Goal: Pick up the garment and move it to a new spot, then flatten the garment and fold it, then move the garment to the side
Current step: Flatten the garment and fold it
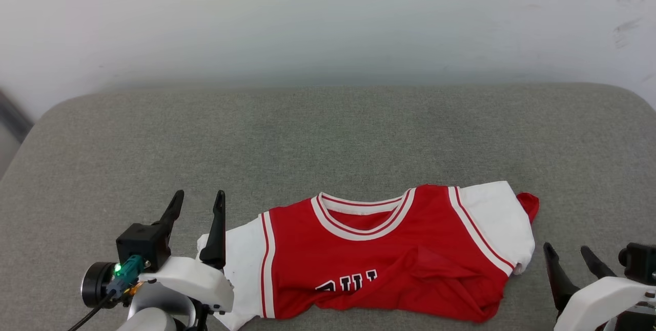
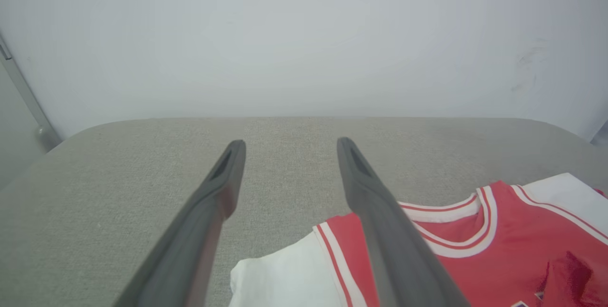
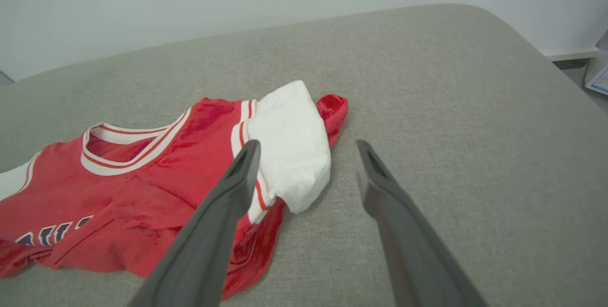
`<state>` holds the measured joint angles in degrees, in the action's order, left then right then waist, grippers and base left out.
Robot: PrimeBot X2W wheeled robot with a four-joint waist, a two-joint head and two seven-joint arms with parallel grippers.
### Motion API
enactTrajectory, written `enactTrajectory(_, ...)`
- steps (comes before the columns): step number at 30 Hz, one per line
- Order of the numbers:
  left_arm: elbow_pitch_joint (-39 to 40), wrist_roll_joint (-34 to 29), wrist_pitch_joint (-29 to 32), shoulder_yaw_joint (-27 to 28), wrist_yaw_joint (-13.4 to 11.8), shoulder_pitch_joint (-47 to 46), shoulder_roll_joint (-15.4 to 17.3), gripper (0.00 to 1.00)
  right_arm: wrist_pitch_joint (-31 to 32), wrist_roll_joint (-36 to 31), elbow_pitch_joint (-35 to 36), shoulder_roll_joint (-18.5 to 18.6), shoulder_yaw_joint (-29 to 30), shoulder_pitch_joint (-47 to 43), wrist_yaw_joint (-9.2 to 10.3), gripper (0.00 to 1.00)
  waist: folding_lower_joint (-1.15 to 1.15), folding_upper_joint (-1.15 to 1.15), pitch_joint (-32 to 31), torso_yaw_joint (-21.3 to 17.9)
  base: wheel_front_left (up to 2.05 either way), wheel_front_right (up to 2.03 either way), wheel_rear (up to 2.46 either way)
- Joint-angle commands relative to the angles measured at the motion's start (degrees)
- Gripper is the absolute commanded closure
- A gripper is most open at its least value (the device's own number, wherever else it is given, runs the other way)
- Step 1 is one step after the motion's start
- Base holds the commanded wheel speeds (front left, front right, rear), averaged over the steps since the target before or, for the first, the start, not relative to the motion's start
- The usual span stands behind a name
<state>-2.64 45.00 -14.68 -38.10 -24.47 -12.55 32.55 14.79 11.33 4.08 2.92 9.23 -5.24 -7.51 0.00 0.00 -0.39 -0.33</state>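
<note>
My left gripper [image 1: 199,204] is spread and empty, and so is my right gripper [image 1: 566,253]. Between them the garment [image 1: 389,259] lies rumpled on the grey cushion [image 1: 328,136]. It looks light, limp and slippery, so I'd pinch it at both shoulders.

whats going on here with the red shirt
A two-armed robot is working on a red jersey that lies front up on a grey padded surface, its lower part rumpled. Neither arm holds it: the left end effector and right end effector are both open, one near each white sleeve.
</note>
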Motion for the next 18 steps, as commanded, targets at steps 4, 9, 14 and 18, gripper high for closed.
enactTrajectory(4,2.0,-3.3,-0.6,2.4,0.0,0.2,-1.3,0.0,13.6,2.5,-4.9,2.1,3.6,2.9,0.03,0.0,0.0,0.0,0.9,0.3,0.0,0.0,0.0)
enactTrajectory(9,3.8,-5.9,-0.6,4.0,0.7,-0.2,-2.4,0.0,25.1,4.7,-8.5,5.2,3.6,7.4,0.03,0.0,0.0,0.0,3.3,1.5,0.0,0.0,0.0)
enactTrajectory(14,4.1,-7.5,-0.6,4.7,1.7,-1.0,-3.4,0.0,28.6,5.8,-11.3,6.7,1.3,12.5,0.04,0.0,0.0,0.0,6.3,2.7,0.0,0.0,0.0)
enactTrajectory(18,3.5,-8.2,-0.5,4.8,2.7,-1.8,-4.1,0.0,30.5,5.6,-15.5,7.1,0.0,15.4,0.04,0.0,0.0,0.0,8.4,3.5,0.0,0.0,0.0)
